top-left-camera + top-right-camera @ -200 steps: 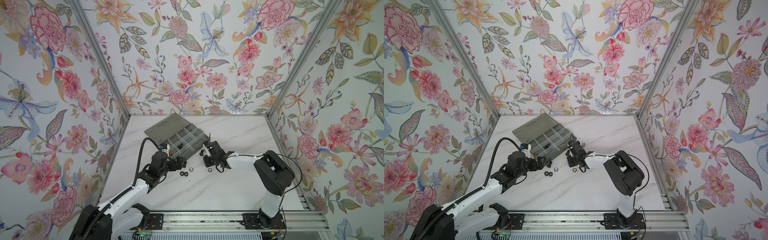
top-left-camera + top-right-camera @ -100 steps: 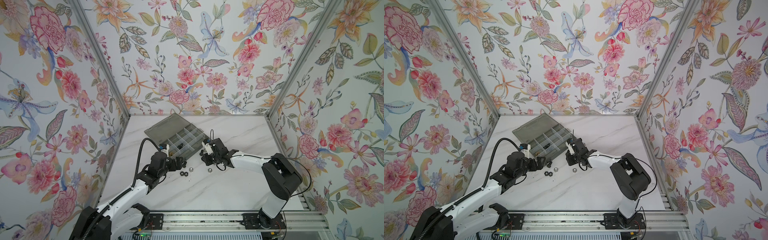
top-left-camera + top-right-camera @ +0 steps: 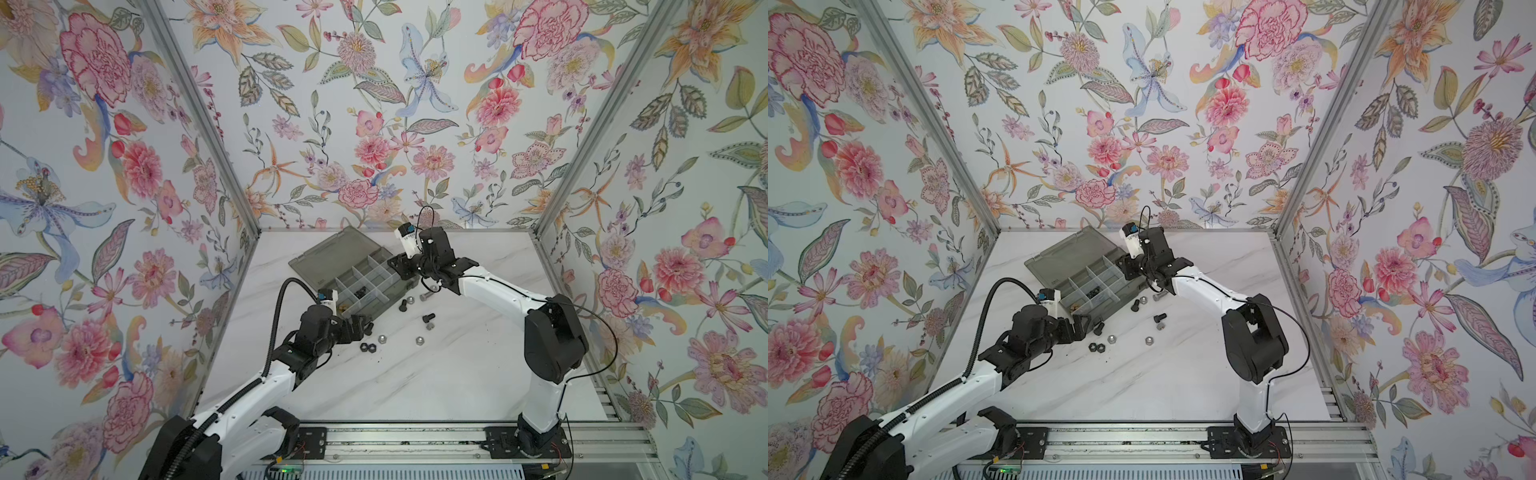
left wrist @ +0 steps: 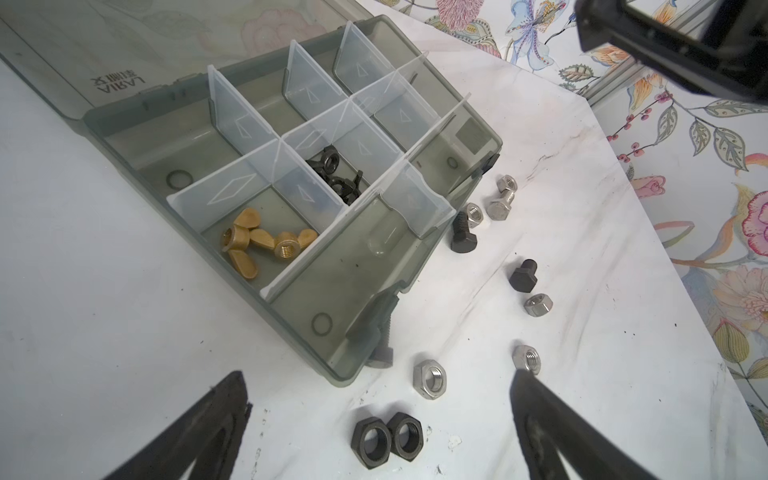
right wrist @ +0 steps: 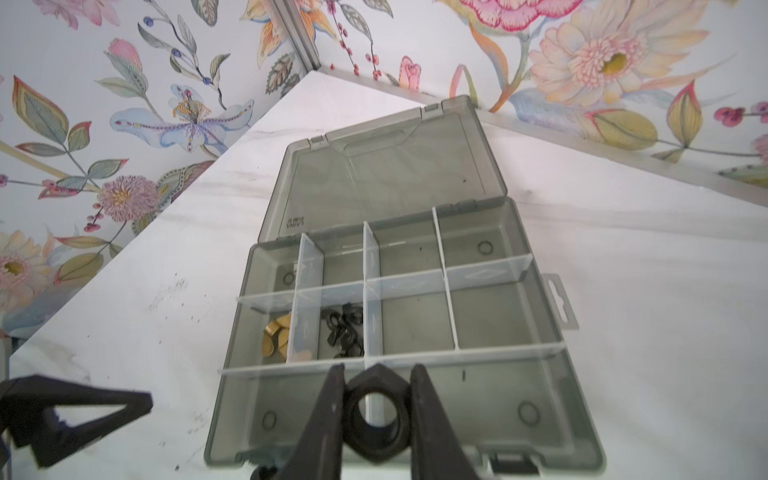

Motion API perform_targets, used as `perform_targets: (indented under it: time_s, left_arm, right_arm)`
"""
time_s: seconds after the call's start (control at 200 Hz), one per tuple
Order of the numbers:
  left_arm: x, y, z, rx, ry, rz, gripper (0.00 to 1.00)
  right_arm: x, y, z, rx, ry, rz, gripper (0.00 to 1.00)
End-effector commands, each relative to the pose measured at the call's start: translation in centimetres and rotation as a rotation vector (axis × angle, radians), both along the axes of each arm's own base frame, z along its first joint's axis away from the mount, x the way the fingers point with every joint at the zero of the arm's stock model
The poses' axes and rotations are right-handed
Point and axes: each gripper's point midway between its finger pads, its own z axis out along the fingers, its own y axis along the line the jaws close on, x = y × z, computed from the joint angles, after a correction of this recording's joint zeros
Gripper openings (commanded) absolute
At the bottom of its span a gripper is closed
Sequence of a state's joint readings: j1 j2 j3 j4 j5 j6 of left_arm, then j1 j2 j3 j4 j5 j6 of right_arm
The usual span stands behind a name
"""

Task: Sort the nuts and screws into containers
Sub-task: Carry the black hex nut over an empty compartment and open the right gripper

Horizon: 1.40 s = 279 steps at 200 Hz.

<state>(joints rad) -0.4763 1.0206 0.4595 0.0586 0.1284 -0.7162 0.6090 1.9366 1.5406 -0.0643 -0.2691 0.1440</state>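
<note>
Black and six-sided, a nut (image 5: 376, 446) is pinched tight in the right claw (image 5: 377, 386), up over the grey box (image 5: 498, 399). The left claw (image 4: 378, 374) is spread wide, near two black nuts (image 4: 386, 440) on the white table (image 4: 582, 415). Gold wing nuts (image 4: 266, 245) and black ones (image 4: 336, 174) sit in side-by-side parts of the box.

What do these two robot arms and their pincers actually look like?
Both arms are white tubes joined by chunky black joints. The left arm carries a thick ribbed black hose; the right arm a thin black wire. The left gripper and right gripper each have two black tapering fingers.
</note>
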Motion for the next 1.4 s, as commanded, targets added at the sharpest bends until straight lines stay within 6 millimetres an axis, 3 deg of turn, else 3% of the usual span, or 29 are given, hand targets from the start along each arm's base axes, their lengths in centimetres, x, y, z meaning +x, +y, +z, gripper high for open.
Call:
perform_targets:
  time_s: [0.0, 0.215, 0.465, 0.706, 0.996, 1.111, 1.261, 1.391]
  left_arm:
    - [-0.1, 0.1, 0.2, -0.025, -0.009, 0.001, 1.0]
    - [-0.2, 0.1, 0.1, -0.029, -0.009, 0.0, 0.99]
    - [-0.2, 0.1, 0.2, -0.029, -0.009, -0.001, 0.99]
    - [-0.1, 0.1, 0.1, -0.033, -0.006, -0.002, 0.99]
    - [0.0, -0.1, 0.2, -0.04, -0.005, -0.007, 0.99]
    - [-0.1, 0.0, 0.3, -0.037, -0.006, 0.0, 0.99]
    - [-0.2, 0.5, 0.6, -0.023, -0.014, 0.009, 0.99]
    - [-0.2, 1.0, 0.6, -0.013, -0.015, 0.021, 0.99]
  right_arm:
    - [1.3, 1.0, -2.9, -0.047, 0.034, 0.013, 0.06]
    - [3.5, 3.1, -5.7, -0.068, 0.041, 0.004, 0.08]
    - [4.0, 3.6, -8.6, -0.099, 0.07, 0.001, 0.11]
    - [3.8, 3.5, -9.7, -0.127, 0.083, 0.006, 0.29]
    - [3.7, 3.6, -8.6, -0.136, 0.063, 0.026, 0.36]
    - [3.2, 3.6, -7.2, -0.123, 0.051, 0.047, 0.36]
    - [1.3, 3.1, -5.0, -0.102, 0.042, 0.081, 0.38]
    - [-1.6, 2.1, -4.0, -0.104, 0.04, 0.13, 0.4]
